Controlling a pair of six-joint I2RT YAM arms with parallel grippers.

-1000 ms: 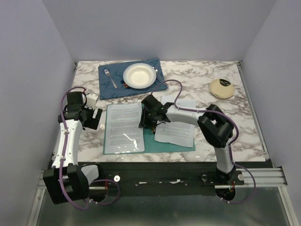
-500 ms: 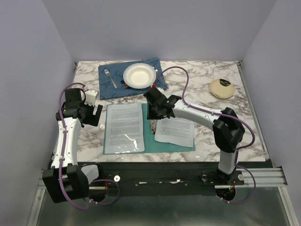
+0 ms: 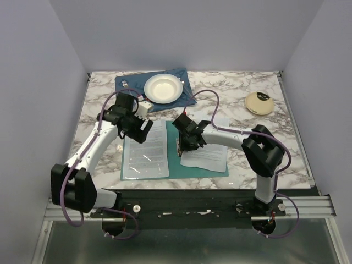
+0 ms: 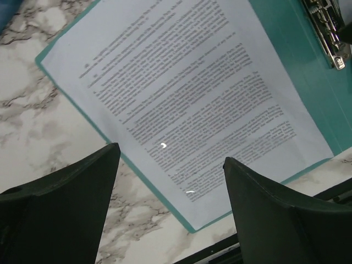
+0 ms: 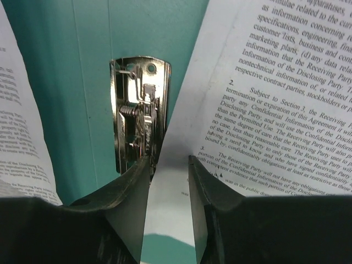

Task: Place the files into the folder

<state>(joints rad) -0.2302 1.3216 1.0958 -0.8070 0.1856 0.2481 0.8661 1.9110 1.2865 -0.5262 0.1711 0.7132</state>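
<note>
Teal folder [image 3: 174,164] lies open near the front edge of the marble table [image 3: 291,148]. The files are split: left sheet [image 3: 144,151] on one half, right sheet [image 3: 208,155] on the other. Right gripper [image 5: 169,160] sits at the right sheet's edge, just beside the metal clip [image 5: 137,110], fingers only narrowly apart. Left gripper [image 4: 170,157] hangs over the left sheet, fingers wide, gripping nothing. Farther back, a white plate [image 3: 163,88] sits on a blue placemat [image 3: 185,87].

Both arms [image 3: 226,136] are white with black joints [image 3: 258,151] and purple cables [image 3: 216,102].
</note>
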